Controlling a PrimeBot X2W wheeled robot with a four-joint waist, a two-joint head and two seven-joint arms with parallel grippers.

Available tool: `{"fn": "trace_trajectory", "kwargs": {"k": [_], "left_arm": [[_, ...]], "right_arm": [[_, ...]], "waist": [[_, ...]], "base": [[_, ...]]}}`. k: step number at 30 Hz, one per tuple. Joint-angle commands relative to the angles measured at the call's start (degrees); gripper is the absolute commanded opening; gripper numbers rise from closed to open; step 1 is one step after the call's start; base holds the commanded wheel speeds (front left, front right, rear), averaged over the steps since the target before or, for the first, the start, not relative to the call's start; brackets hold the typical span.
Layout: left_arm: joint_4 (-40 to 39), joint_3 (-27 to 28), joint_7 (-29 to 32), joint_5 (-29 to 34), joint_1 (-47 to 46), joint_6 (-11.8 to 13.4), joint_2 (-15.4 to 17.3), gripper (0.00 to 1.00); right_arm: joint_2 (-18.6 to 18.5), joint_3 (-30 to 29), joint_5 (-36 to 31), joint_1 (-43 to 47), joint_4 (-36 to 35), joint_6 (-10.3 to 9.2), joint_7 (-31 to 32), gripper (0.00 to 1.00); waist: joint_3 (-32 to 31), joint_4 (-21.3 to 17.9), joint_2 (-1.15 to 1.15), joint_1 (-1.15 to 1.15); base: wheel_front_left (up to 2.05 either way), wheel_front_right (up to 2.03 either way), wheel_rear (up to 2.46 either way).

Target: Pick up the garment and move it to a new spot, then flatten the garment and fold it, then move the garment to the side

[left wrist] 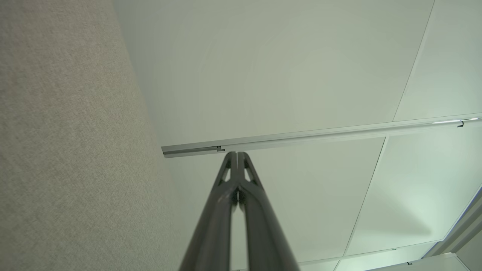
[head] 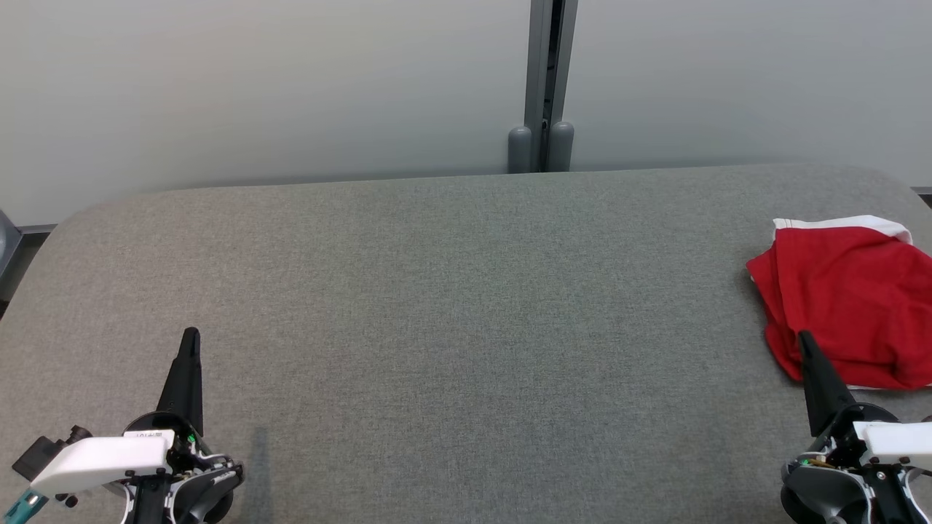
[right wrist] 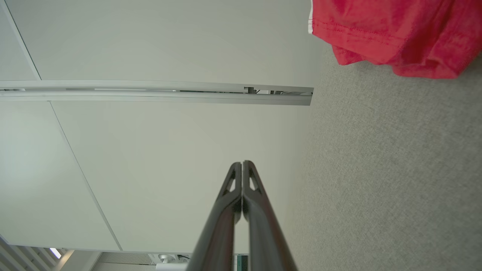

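Observation:
A red garment [head: 844, 295] with a white edge lies bunched at the far right of the grey table [head: 451, 306]; the right wrist view catches its lower hem, the garment [right wrist: 391, 34] sitting at the top right there. My right gripper [head: 804, 338] is shut at the lower right, its tip in front of the garment's near edge and holding nothing; its pressed-together fingers [right wrist: 241, 164] point past the table's edge. My left gripper [head: 191, 335] stands shut and empty at the lower left, far from the garment, and its fingers [left wrist: 236, 154] meet at the tips.
A pale partition wall [head: 262, 87] runs behind the table, with a grey post [head: 542, 87] at its middle. The table's back corners are rounded and its felt-like surface stretches wide between the two grippers.

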Motion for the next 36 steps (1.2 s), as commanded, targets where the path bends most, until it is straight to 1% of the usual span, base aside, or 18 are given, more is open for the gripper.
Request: {"fn": "trace_trajectory", "kwargs": {"k": [1,36], "left_arm": [[-0.21,0.21,0.17,-0.07,-0.50,-0.20,0.31,0.00],[-0.20,0.21,0.17,-0.07,-0.50,-0.20,0.31,0.00]], "right_arm": [[-0.24,-0.03,0.15,-0.49,-0.18,0.02,0.17,0.00],[-0.24,-0.03,0.15,-0.50,-0.18,0.02,0.16,0.00]], "waist": [[0.00,0.00,0.00,0.00],[0.00,0.00,0.00,0.00]], "base": [[0.00,0.00,0.00],[0.00,0.00,0.00]]}}
